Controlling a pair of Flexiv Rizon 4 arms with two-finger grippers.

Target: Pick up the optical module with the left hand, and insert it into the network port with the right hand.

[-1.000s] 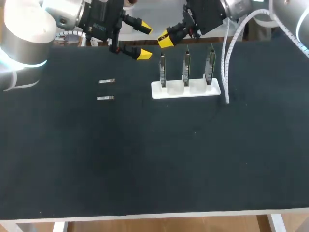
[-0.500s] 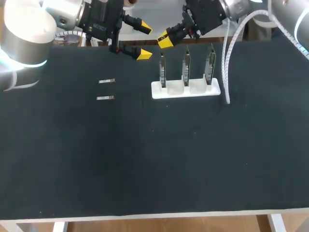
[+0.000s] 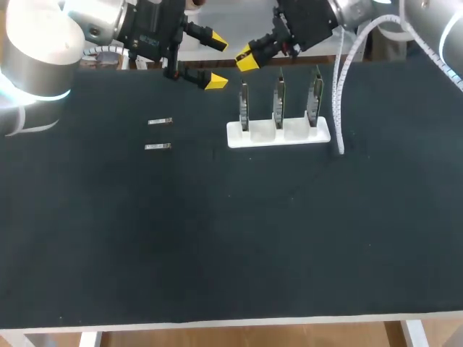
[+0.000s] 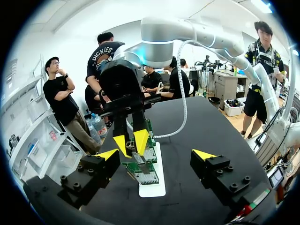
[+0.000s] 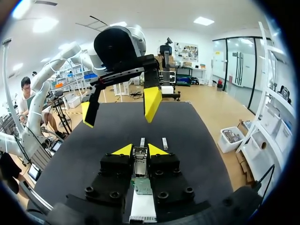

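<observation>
Fingers of our right gripper point(image 5: 139, 150) clamp the optical module point(image 5: 139, 164), long axis pointing along them toward the other gripper; our left gripper point(image 3: 214, 62) hangs open.

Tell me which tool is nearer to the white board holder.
Right. The right tool, holding an optical module, hangs by the holder's leftmost board; the left tool is farther off its left end.
</observation>
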